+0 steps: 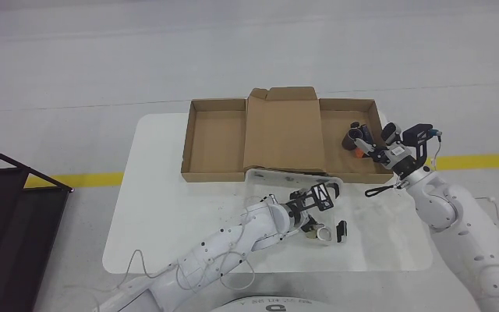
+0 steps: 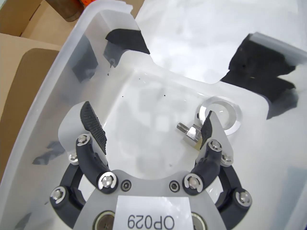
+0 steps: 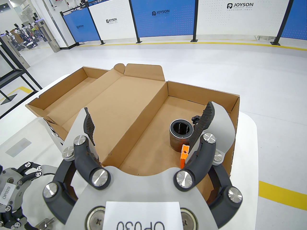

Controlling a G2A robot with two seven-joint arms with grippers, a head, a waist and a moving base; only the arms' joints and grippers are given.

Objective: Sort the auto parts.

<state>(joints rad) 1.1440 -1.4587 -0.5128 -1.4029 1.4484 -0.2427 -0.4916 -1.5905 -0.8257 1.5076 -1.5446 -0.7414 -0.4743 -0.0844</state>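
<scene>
My left gripper (image 2: 148,111) stands open over a clear plastic bin (image 2: 72,48) at the table's middle (image 1: 316,196). A small threaded metal fitting (image 2: 189,132) lies just beside one fingertip, with a shiny metal ring (image 2: 220,116) past it. Nothing sits between the fingers. My right gripper (image 3: 148,107) hangs open and holds nothing above the right compartment of the cardboard box (image 3: 134,125), also seen from above (image 1: 382,140). In that compartment stand a dark metal cylinder (image 3: 181,135), an orange block (image 3: 184,158) and a small black part (image 3: 195,119).
Black foam pieces (image 2: 261,72) lie at the bin's broken rim. A ring (image 1: 316,232) rests inside the bin. A flap (image 1: 284,129) covers the box's middle; its left compartment (image 1: 214,140) is bare.
</scene>
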